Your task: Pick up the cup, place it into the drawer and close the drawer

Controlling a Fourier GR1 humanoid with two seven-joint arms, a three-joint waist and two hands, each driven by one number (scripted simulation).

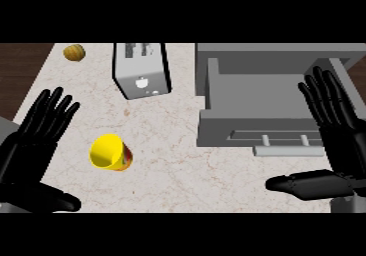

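You've got the yellow cup (110,152) standing upright on the pale marbled worktop (178,170), its open mouth facing up. It sits just to the right of your left hand (27,147), close to that hand's fingers (54,110) but not touching them; there's bare worktop between the two. Those left fingers are straight and spread, pointing up the view, grasping nothing.

Over on the other side, your right hand (341,140) is open too, fingers (326,97) stretched straight up over the right part of the grey drawer (267,112), thumb out to the left near the bottom of the view. Nothing is held there either. The cup is well apart from that hand, with the drawer's front between them.

The drawer stands pulled open, its front with the handle (285,140) facing you.

Count them off: one cup, one open drawer, one silver toaster (142,70) at the top of the worktop, left of the drawer, and one small round brownish thing (74,51) near the top left corner, which you can't make out any better from here. Two hands, both released.
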